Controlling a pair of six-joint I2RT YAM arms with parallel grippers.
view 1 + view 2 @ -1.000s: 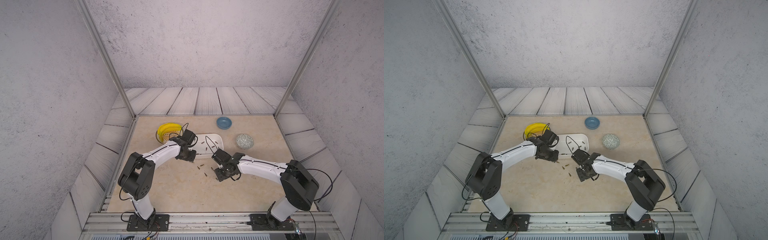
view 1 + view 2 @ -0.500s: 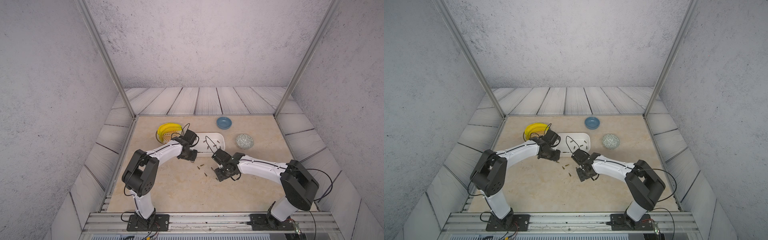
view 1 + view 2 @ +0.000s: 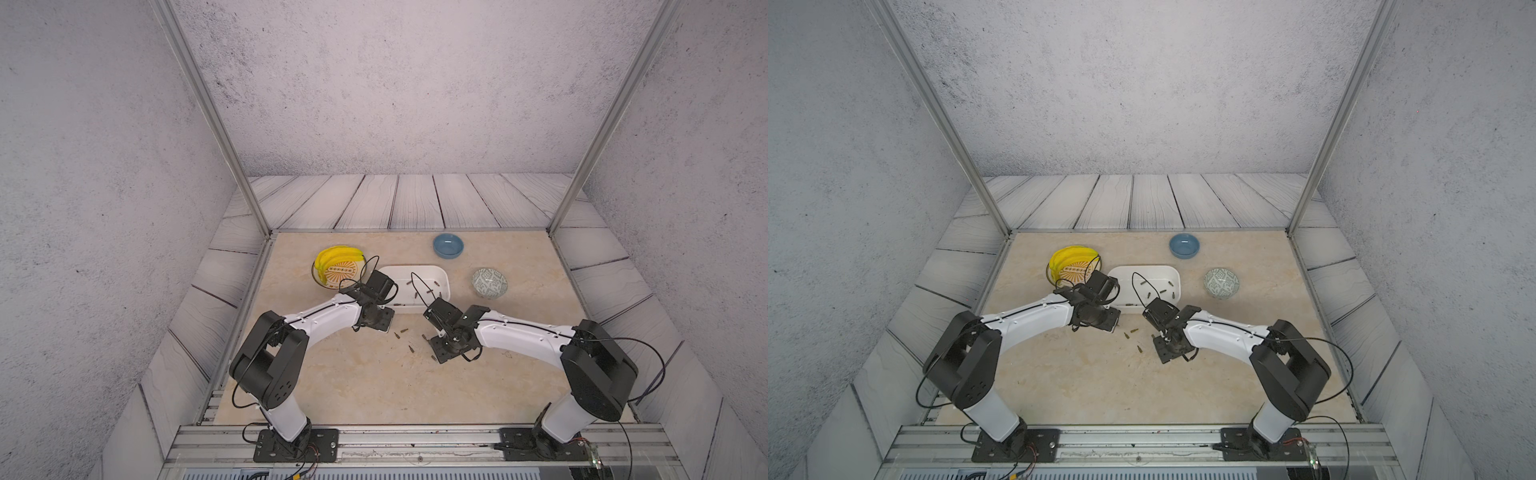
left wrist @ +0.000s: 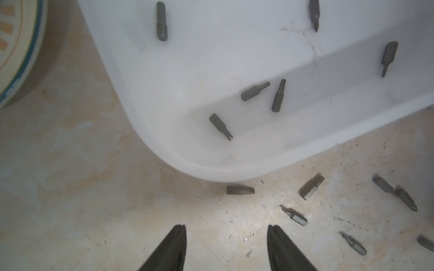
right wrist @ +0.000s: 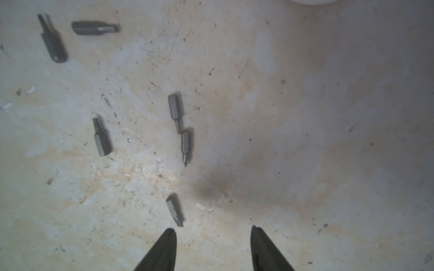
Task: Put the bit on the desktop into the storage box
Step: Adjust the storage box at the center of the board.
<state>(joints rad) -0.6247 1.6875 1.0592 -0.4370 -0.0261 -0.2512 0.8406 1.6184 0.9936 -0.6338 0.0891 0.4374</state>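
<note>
On the desktop [image 3: 374, 382], beside the storage box [image 3: 415, 268] with several bits [image 4: 255, 91] inside, the left gripper [image 4: 226, 234] and the right gripper [image 5: 213, 231] hover partly open and empty, so the right one should, it seems, shift sideways to straddle the nearest bit [image 5: 175, 211]; the blue bowl [image 3: 448, 245] lies well apart, and only neighbouring bits [image 5: 185, 147] crowd.

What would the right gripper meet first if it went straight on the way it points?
Probably bare desktop: the right gripper points down at it, open. The nearest bit lies just off one fingertip and might be clipped.
</note>
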